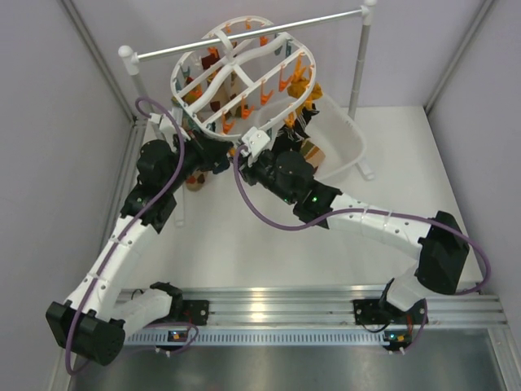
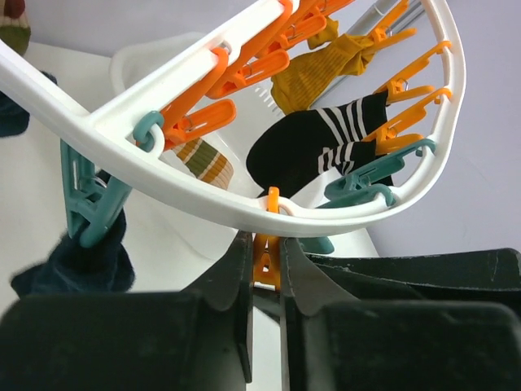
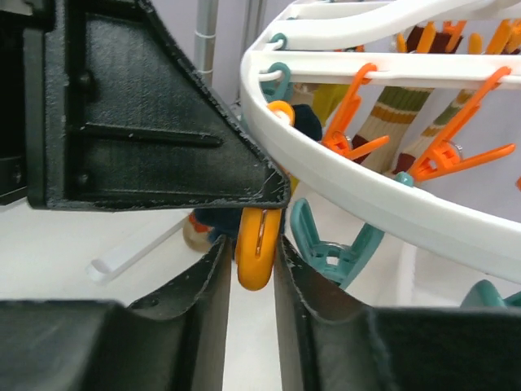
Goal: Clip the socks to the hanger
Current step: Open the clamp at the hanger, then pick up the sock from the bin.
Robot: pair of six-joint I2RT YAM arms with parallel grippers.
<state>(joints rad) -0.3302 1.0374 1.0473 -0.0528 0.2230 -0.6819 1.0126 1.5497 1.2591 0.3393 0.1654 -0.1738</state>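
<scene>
Fingers (image 2: 232,281) of the left gripper (image 2: 267,243) are pressed in on an orange clip (image 2: 267,262). The clip hangs straight down from the near rim of the hanger (image 2: 73,106), and only a narrow slot shows between the pads.

The right gripper (image 3: 255,244) is opening around an orange clip (image 3: 257,248) under the hanger (image 3: 366,195), with the clip's rounded lower end showing in the gap. Whether both are at one and the same clip I cannot tell. From above, the two grippers meet just beside each other beneath the hanger's near edge.

Just behind the pinched clip hangs a teal clip (image 3: 334,252).

In the left wrist view, another teal clip (image 2: 85,204) on the rim to the left grips a navy sock (image 2: 77,265). Beyond the rim, inside the frame, a tan striped sock (image 2: 203,163) hangs from an orange clip. A black sock (image 2: 326,142) with white stripes is clipped at the far right side, and a mustard sock (image 2: 326,69) is above it.

Past the socks stands the white tub (image 2: 163,57), on the table (image 1: 244,244) just right of the hanger. Farthest back, the hanger (image 1: 236,37) hangs tilted at the rail (image 1: 163,50).
</scene>
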